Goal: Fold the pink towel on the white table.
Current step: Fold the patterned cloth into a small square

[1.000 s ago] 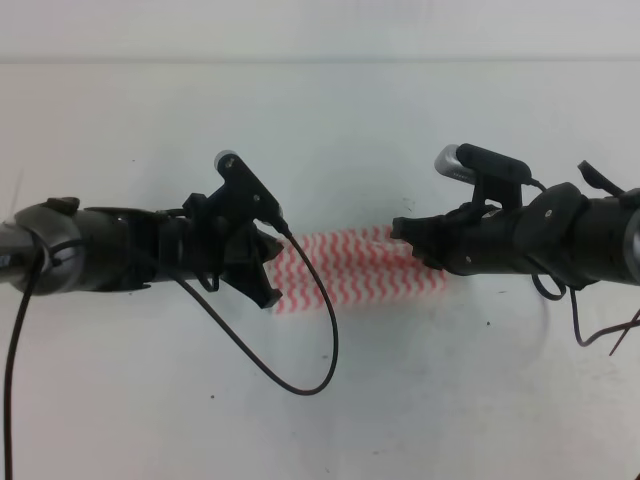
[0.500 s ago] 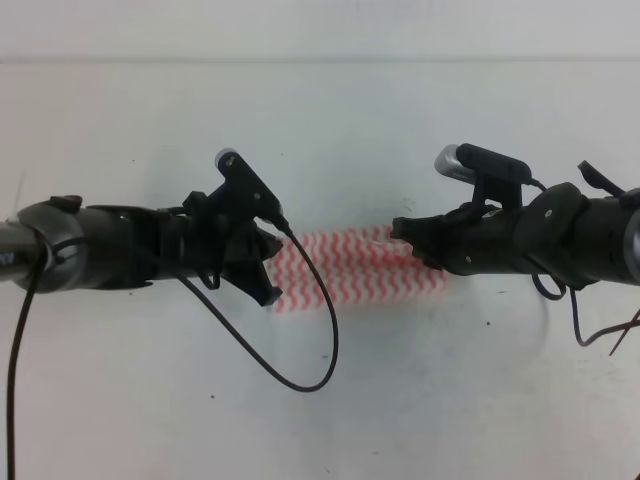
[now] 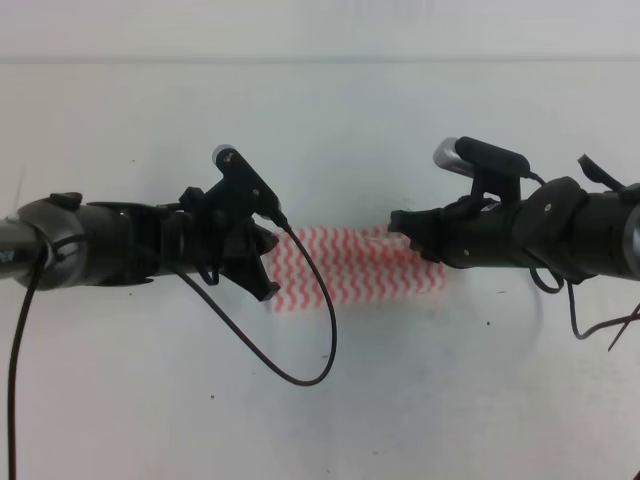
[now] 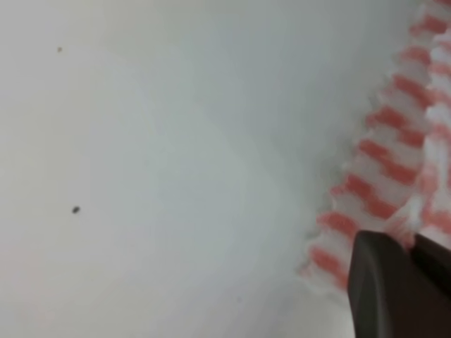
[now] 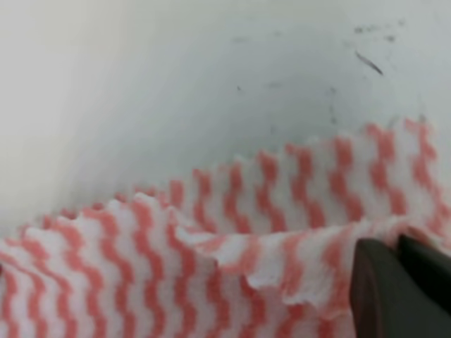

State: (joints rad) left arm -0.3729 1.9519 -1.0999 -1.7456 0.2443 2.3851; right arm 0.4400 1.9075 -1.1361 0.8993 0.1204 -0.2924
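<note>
On towel (image 3: 355,265), both claws apparently pinching.

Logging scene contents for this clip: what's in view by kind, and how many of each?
Pink towel: 1
White table: 1
Robot arms with a pincer: 2, the left pincer and the right pincer, one at each end of the towel
Wrist cameras: 2
Loose black cables: several
Total: 6, plus the cables
</note>
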